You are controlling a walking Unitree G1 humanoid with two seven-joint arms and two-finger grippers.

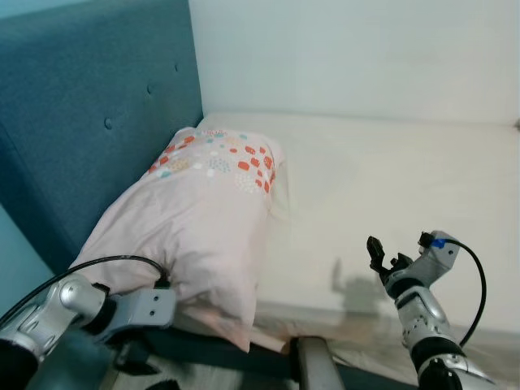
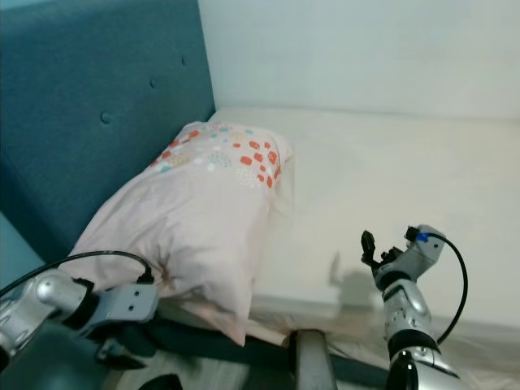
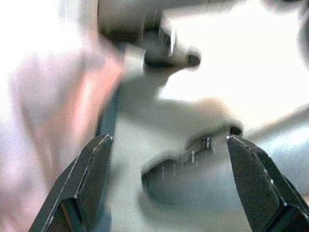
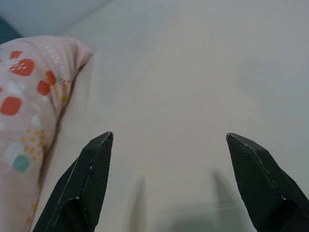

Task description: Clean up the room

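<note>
One pale pink pillow lies on the bed's cream mattress, pushed up against the teal upholstered headboard. Its far end carries a patch of orange, white and teal spots, and its near corner hangs over the mattress edge. A light wall runs along the far side of the bed.

Two arms are in view. The left claw sits low at the near edge of the bed, just beside the pillow's overhanging corner; its two black fingers stand wide apart with nothing between them, over the floor beside the bed frame. The right claw hovers above the bare mattress, well apart from the pillow, its two fingers likewise spread and empty, casting a shadow on the sheet.
</note>
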